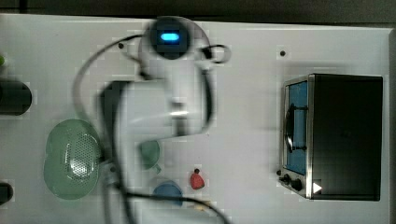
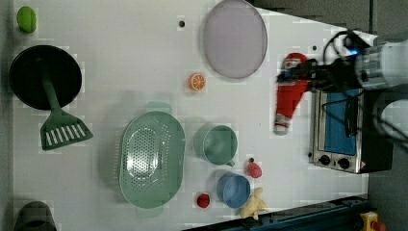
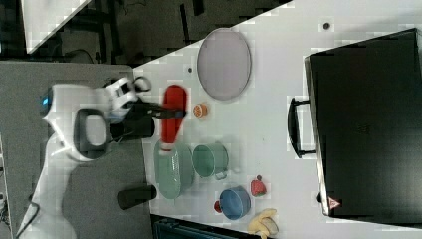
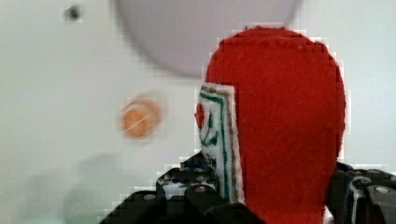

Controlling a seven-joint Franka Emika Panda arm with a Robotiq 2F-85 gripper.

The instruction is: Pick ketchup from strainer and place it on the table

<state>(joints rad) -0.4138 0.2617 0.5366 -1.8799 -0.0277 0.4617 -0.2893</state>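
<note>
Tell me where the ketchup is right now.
The ketchup is held in the gripper above the table, out of the strainer. In the left view it hangs right of the plate and left of the toy oven.

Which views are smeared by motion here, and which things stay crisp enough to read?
Top view: the arm is streaked with blur, while the oven and strainer look steady. Left view: the gripper and ketchup are slightly soft, the table items sharp. Wrist view: the ketchup's felt texture is crisp; the orange slice and plate behind are smeared.
</note>
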